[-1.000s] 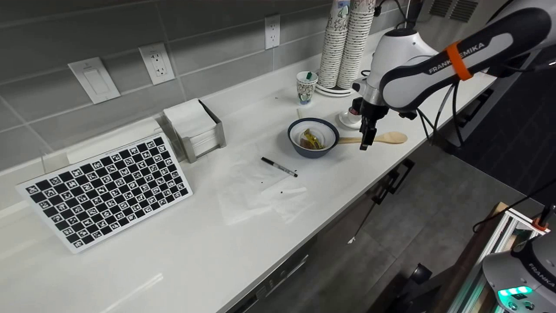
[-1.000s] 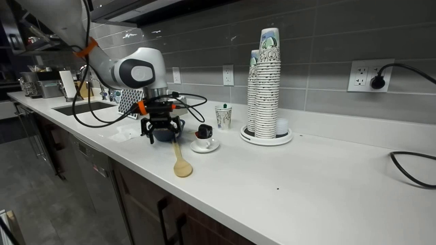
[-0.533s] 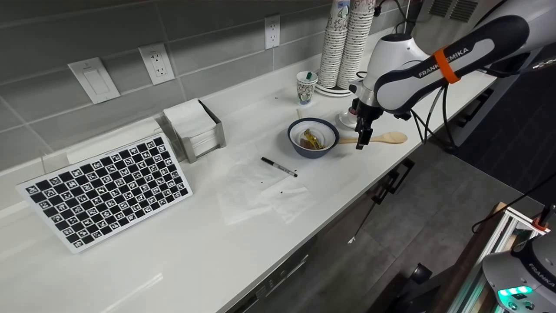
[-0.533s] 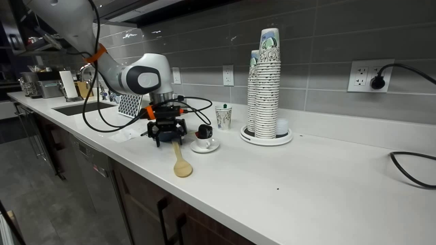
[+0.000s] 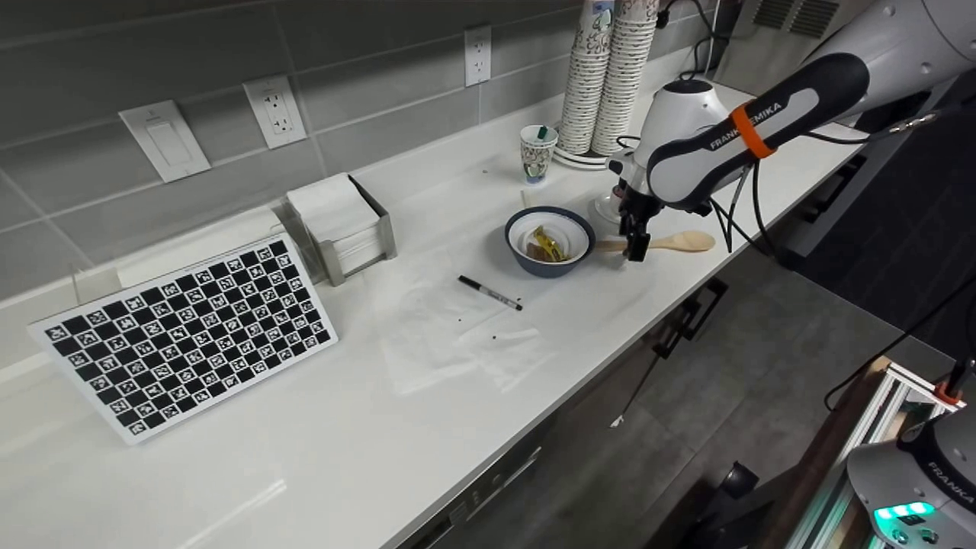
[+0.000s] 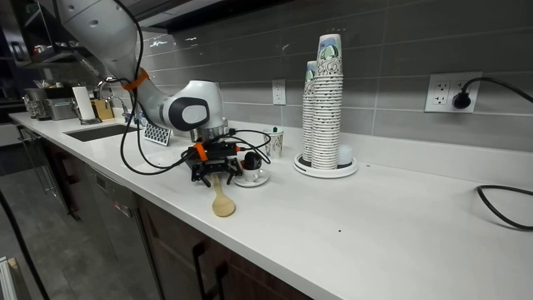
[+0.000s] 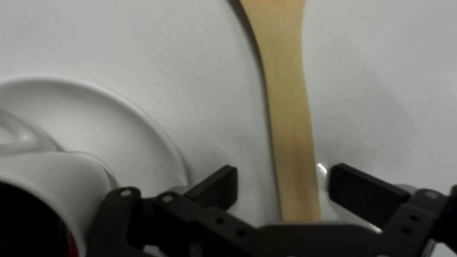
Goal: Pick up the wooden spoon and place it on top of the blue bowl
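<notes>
The wooden spoon lies on the counter, its oval head showing in both exterior views (image 5: 690, 242) (image 6: 223, 206). Its handle fills the middle of the wrist view (image 7: 291, 125). My gripper (image 7: 282, 185) is open low over the handle. One finger is on each side, with a gap to the wood on both sides, wider on the left. The gripper also shows in both exterior views (image 5: 635, 252) (image 6: 218, 182), beside the bowl. The blue bowl (image 5: 547, 269) stands upright at the handle's end, with yellow and brown bits inside. My arm hides most of it in an exterior view.
A white cup (image 7: 64, 175) holding dark items stands on a saucer (image 7: 117, 110) close beside my left finger. A patterned paper cup (image 5: 536, 156), tall cup stacks (image 6: 327, 125), a black pen (image 5: 490, 293) and a napkin holder (image 5: 385, 229) are around. The counter's front edge is near.
My gripper has moved down and to the cup's side, now straddling the spoon handle. Its fingertips look closer together. The cup and saucer have shifted slightly. The spoon and bowl have not moved.
</notes>
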Controlling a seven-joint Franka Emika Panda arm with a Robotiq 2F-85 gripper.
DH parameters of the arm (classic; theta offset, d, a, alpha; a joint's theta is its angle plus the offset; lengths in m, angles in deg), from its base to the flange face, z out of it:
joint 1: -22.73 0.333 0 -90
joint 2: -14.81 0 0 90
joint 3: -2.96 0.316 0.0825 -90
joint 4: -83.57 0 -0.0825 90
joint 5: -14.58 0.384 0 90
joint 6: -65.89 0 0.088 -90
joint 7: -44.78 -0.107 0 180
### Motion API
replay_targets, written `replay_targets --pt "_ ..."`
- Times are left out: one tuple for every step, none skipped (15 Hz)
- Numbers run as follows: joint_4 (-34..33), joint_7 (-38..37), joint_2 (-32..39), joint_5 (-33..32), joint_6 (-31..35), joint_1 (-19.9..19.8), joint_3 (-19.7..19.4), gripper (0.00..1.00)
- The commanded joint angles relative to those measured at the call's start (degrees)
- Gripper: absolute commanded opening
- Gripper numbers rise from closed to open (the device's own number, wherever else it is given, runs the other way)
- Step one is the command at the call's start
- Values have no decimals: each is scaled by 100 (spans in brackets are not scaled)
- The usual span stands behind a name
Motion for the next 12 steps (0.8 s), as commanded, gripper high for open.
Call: replay_targets --pt "-309 395 91 191 -510 -247 220 45" --pt "-330 450 28 189 -674 -259 225 38" --pt "-386 549 -20 226 -951 -282 244 30" --pt "-430 645 -51 272 -1162 -293 261 24" --pt "-471 636 -66 233 -1347 -261 221 18" --pt "-529 699 -51 261 -1500 -255 220 10" --pt "-571 712 -45 265 -1642 -236 207 7" --pt "-586 702 -54 257 -1805 -217 186 7" --pt "-594 722 -87 255 -1915 -221 172 7" --pt "-593 671 -154 202 -2056 -224 117 7" --pt "-594 644 -208 165 -2159 -235 70 7" --pt "-559 660 -332 156 -2250 -269 17 2"
